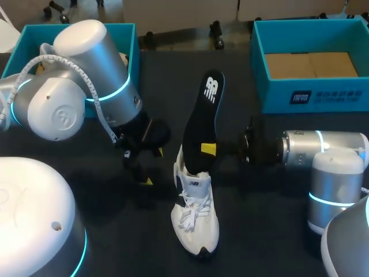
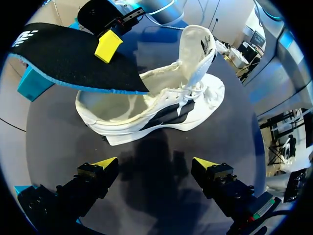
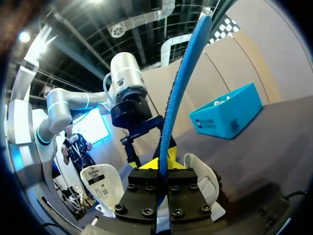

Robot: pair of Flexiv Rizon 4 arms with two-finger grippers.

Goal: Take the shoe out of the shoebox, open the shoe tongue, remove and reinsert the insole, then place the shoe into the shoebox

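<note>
Insole (image 1: 203, 121), black and thin, stands over the white shoe (image 1: 196, 216) at mid-table in the head view, its lower end at the collar. It looks light and floppy, so my right gripper (image 1: 209, 149) pinches it low. Left wrist view: my left gripper (image 2: 154, 164), spread wide and empty, hangs beside the soft-sided shoe; I'd steady its heel. Right wrist view: the right gripper clamps the insole's blue edge.

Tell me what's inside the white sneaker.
Only bare pale lining shows in the sneaker; the insole is mostly out, in the right claw. Tongue hides the toe end.
</note>
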